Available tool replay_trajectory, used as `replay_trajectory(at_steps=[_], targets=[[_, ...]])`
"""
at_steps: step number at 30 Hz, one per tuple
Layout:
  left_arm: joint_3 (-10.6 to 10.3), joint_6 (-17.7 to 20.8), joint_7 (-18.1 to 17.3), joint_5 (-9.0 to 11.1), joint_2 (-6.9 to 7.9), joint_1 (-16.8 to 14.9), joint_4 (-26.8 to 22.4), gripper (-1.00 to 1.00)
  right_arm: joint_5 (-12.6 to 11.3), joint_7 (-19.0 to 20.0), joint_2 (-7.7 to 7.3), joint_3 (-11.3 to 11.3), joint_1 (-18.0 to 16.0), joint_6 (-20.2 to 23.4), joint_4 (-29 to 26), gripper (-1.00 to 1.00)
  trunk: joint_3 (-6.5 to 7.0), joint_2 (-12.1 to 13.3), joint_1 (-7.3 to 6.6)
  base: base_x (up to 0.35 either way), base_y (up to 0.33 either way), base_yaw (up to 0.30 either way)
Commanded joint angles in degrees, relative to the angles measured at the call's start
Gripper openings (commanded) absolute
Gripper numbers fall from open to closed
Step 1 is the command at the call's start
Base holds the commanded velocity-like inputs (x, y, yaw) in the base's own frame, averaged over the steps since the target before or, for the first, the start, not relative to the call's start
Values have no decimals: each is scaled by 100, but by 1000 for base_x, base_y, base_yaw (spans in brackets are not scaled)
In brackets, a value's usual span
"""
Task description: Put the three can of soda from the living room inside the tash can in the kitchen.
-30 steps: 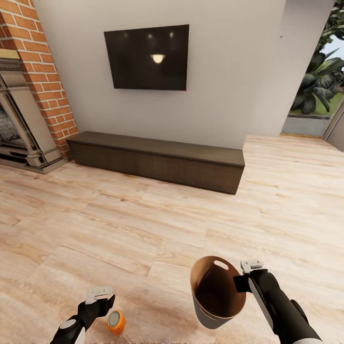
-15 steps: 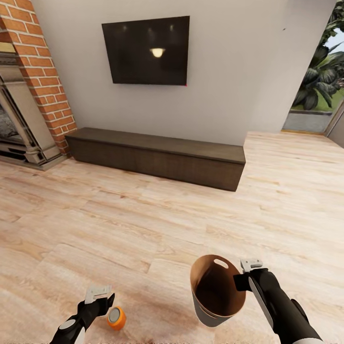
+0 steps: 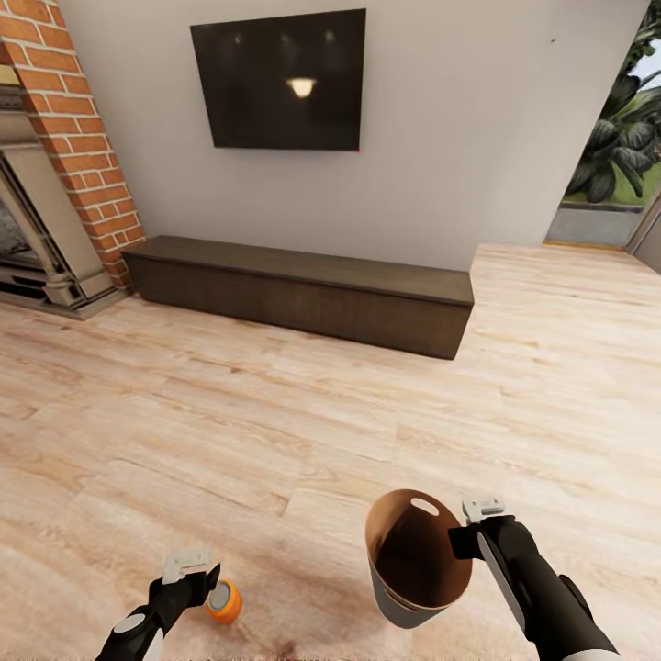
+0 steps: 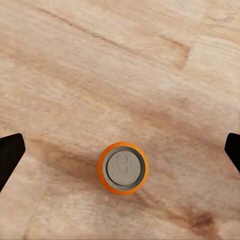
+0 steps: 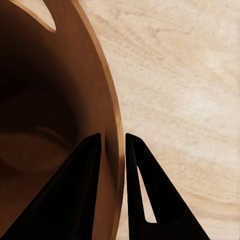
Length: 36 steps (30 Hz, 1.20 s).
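The robot has rolled a bit closer, so the TV and bench sit higher than 1 second ago. The orange can stands on the wood floor under the left gripper, fingers spread wide. The right gripper pinches the bin rim. Next, I think, it grabs this 1 can.

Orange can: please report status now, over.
Left gripper open above orange can, upright on floor. Right gripper shut on trash can rim. Nothing in the way.
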Motion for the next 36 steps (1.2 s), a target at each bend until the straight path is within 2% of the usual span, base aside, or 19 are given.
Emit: replay_trajectory(at_steps=[1,13,20,36], targets=[[0,0,0,0,0,0,0,100,-80,32,3,0,-3,-2,-2,-100,-27,-42,22,0,0,0],[0,-2,0,0,0,0,0,100,-80,32,0,0,-3,-2,-2,-100,-353,-523,286,0,0,0],[0,-8,0,0,0,0,0,100,-80,32,1,-3,-4,-2,-7,-100,-403,-523,286,0,0,0],[-6,-9,0,-4,0,0,-1,100,-80,24,-9,0,-10,-2,-237,-100,-412,-523,286,0,0,0]])
